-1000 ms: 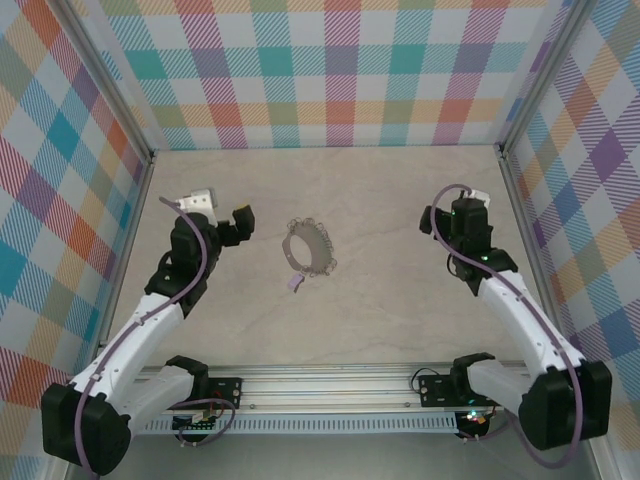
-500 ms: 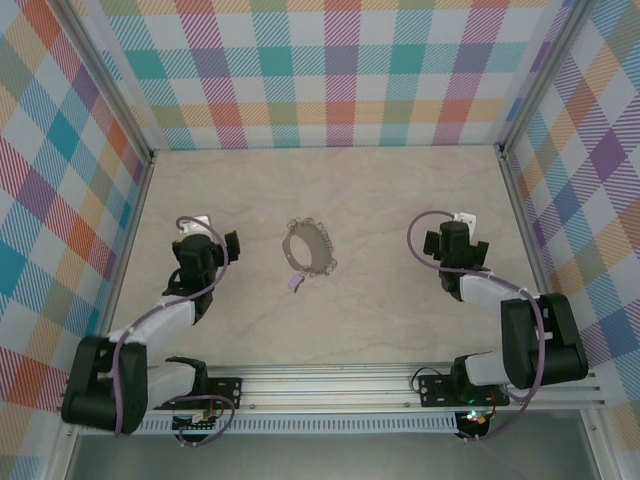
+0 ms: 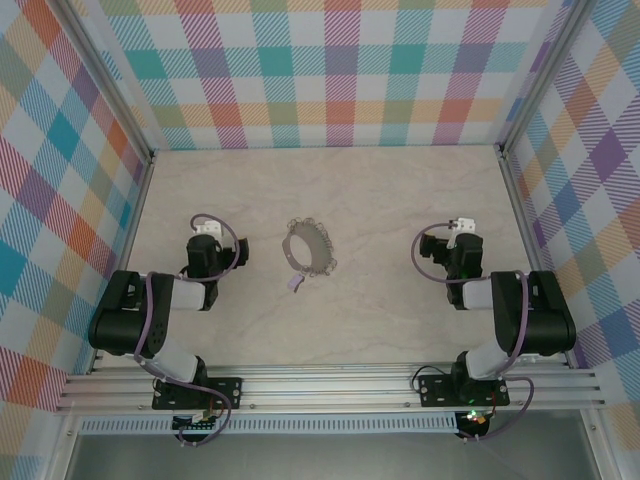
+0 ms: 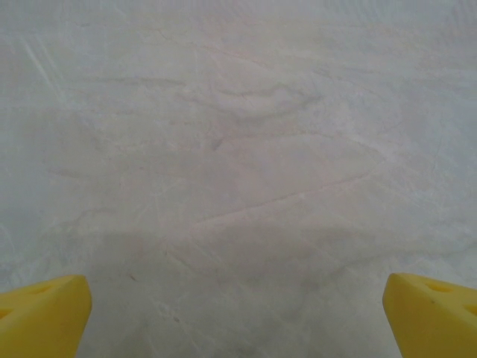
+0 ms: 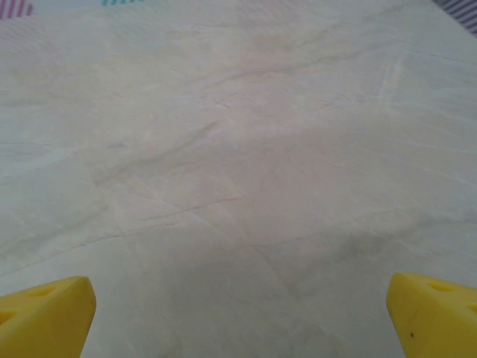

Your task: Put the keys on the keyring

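The keyring (image 3: pixel 325 262), a broad flat grey loop with small rings along its edge, lies flat on the table near the middle. The key (image 3: pixel 294 283), tiny with a lilac head, lies just off the loop's near-left edge, apart from both grippers. My left gripper (image 3: pixel 213 252) hangs low over the table left of the loop, open and empty. My right gripper (image 3: pixel 452 255) hangs low on the right, also open and empty. The left wrist view has yellow fingertips (image 4: pixel 45 313) wide apart over bare table, the left gripper (image 4: pixel 238 317) holding nothing. The right gripper (image 5: pixel 238 321) is the same, its fingertips (image 5: pixel 432 309) spread wide.
The pale marbled table (image 3: pixel 380 200) is walled by checked panels on three sides, with metal posts (image 3: pixel 512 190) at the corners. Both arms are folded back near the aluminium rail (image 3: pixel 330 385) at the near edge.
Both arms have folded back toward their bases and their grippers have dropped lower and nearer. The keyring and key have not moved.
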